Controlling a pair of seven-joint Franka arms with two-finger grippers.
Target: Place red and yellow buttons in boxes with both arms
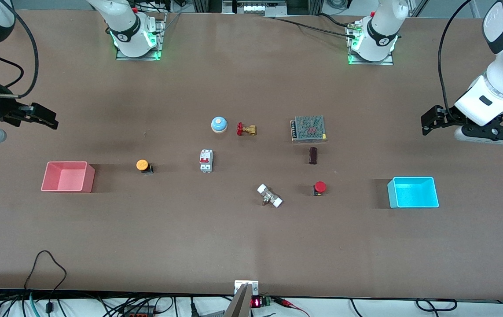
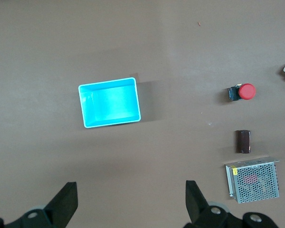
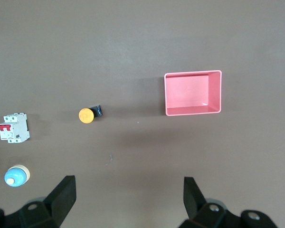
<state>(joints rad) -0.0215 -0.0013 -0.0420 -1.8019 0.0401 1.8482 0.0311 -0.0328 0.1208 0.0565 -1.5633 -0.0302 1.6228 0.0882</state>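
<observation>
Now, at the left edge of the front frame, the right gripper (image 1: 42,116) hangs over bare table (image 1: 251,246), holding nothing; the right wrist view shows its jaws wide apart. Below it, at mid-left of the frame, sits the pink box (image 1: 67,177), with nothing in it. Just inward of it, apart from its wall, the yellow button (image 1: 143,166) stands on the table. The right wrist view has the same pair: pink box (image 3: 193,93) at upper right, yellow button (image 3: 88,114) at centre-left.

Around the frame's centre lie a white breaker (image 1: 206,160), a blue bell (image 1: 219,124), a red-handled valve (image 1: 246,129) and a white-capped fitting (image 1: 269,196). Right of centre sit a mesh-covered supply (image 1: 308,129) and a small dark block (image 1: 313,155).

Below that block, the red button (image 1: 319,188) stands on the table, well apart from the cyan box (image 1: 413,192) at mid-right, which holds nothing. The left wrist view shows cyan box (image 2: 109,102) at centre-left and red button (image 2: 243,92) at right.

At the right edge of the front frame, the left gripper (image 1: 429,121) hangs over bare table above the cyan box's place in the frame, its jaws also spread wide and holding nothing.
</observation>
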